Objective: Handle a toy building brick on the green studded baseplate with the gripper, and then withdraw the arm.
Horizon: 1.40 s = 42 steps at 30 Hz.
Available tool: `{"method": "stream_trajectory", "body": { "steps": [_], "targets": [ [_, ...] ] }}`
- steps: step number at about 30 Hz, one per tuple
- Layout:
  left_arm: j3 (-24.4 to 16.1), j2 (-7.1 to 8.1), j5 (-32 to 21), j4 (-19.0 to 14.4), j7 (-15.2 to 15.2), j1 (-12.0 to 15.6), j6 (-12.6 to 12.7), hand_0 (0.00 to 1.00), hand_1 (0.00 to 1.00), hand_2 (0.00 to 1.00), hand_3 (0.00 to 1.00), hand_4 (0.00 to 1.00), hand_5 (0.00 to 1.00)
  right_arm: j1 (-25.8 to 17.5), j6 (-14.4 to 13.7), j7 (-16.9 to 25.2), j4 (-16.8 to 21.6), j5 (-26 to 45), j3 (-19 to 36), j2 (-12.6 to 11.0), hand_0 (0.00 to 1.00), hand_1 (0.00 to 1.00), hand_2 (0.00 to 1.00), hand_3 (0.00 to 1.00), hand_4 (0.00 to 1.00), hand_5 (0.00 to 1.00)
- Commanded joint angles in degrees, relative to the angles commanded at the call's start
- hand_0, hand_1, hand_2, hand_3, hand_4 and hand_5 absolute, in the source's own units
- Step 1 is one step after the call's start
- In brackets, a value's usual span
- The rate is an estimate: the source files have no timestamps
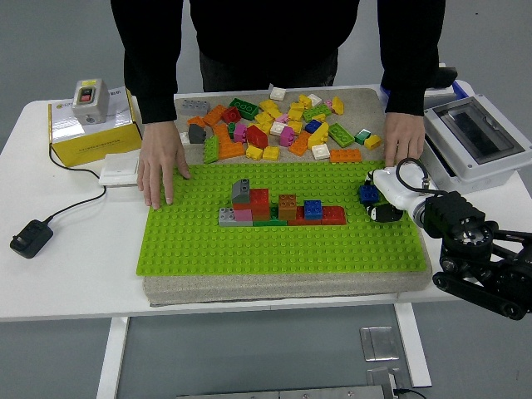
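The green studded baseplate (pixel 283 245) lies on a grey mat in the middle of the table. A low build of grey, pink, red, brown, orange and blue bricks (pixel 278 208) stands on it. My right hand (pixel 372 199), white with black fingertips, is over the baseplate's right edge, its fingers curled around a small blue brick (pixel 367 193) just at the plate's surface. A person stands at the far side, with one hand (pixel 162 170) flat on the baseplate's left edge and the other hand (pixel 402 139) at its far right corner. My left arm is out of view.
A pile of loose bricks (pixel 278 125) lies on the mat behind the baseplate. A yellow box with a switch (pixel 91 120), a white pad (pixel 120 169) and a black adapter (pixel 31 237) are at the left. A grey enclosure (pixel 474 137) and a blue bin (pixel 416 79) stand at the right.
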Motion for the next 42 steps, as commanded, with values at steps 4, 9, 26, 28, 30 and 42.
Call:
{"method": "stream_trajectory", "body": {
  "steps": [4,9,26,28,30,42],
  "targets": [
    [0.5,-0.03,-0.3,0.0,-0.3,0.1,0.1,0.717,0.682,0.635,0.661,0.127,0.682,-0.1,-0.3,0.0,0.0,0.0,-0.1,0.1,0.075,0.188,0.624,0.683,0.533,0.395],
    [0.6,-0.04,-0.8,0.0,-0.3,0.1,0.1,0.718,0.679,0.634,0.663,0.128,0.686,-0.1,-0.5,0.0,-0.1,0.0,-0.2,0.1,0.077,0.184,0.617,0.675,0.521,0.389],
    [0.8,-0.06,-1.7,0.0,-0.4,0.1,0.2,0.716,0.677,0.632,0.664,0.129,0.689,0.4,-1.1,0.2,0.1,-0.3,0.4,-0.4,0.066,0.181,0.564,0.626,0.487,0.377],
    [0.7,-0.06,-1.7,0.0,-0.4,0.1,0.2,0.716,0.677,0.632,0.664,0.129,0.689,0.6,-1.1,0.3,0.1,-0.2,0.6,-0.5,0.066,0.181,0.564,0.626,0.487,0.377],
    [0.6,-0.06,-1.7,0.0,-0.3,0.1,0.2,0.713,0.676,0.632,0.665,0.13,0.69,0.6,-1.1,0.3,0.2,-0.2,0.6,-0.6,0.063,0.181,0.566,0.628,0.468,0.362],
    [0.4,-0.09,-1.8,0.0,-0.3,0.0,0.3,0.713,0.675,0.632,0.664,0.129,0.69,0.7,-1.1,0.1,1.3,-0.6,1.0,-1.2,0.061,0.175,0.545,0.618,0.456,0.362]
  ]
}}
